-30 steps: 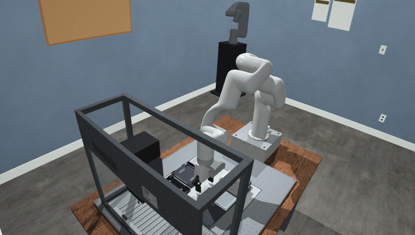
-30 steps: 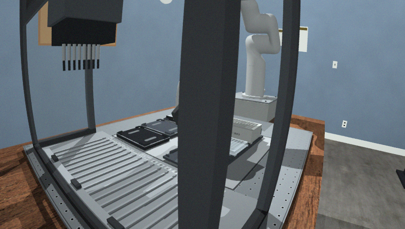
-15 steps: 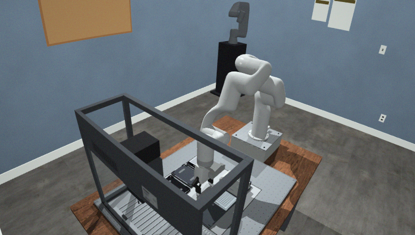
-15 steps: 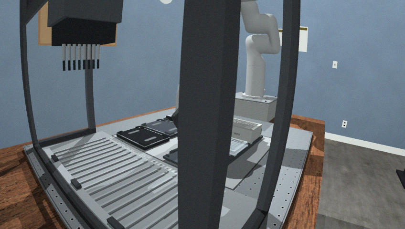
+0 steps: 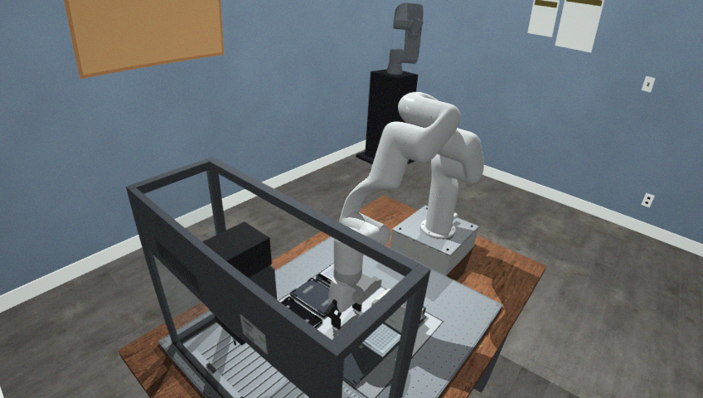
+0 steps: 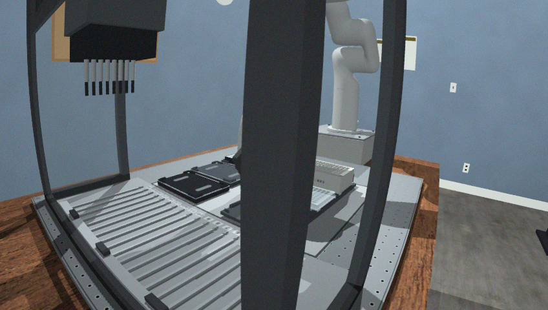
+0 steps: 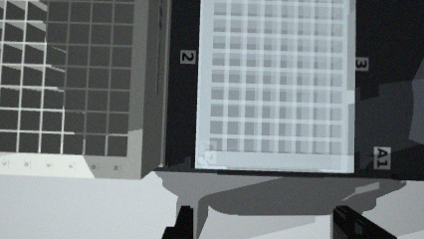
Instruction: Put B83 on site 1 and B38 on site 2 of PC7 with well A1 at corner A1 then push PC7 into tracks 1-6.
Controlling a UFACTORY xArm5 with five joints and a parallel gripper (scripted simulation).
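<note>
While we hold nothing, our gripper [image 5: 346, 311] [image 6: 238, 160] [image 7: 264, 208]: wide open.
Carrier [image 5: 366, 363] [image 6: 231, 211] [image 7: 181, 100]: lies beside our gripper, its long way matching our finger spread.

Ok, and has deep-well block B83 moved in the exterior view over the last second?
No. B83 shows no visible shift; it appears in the same spot, just below the arm's base box.
</note>
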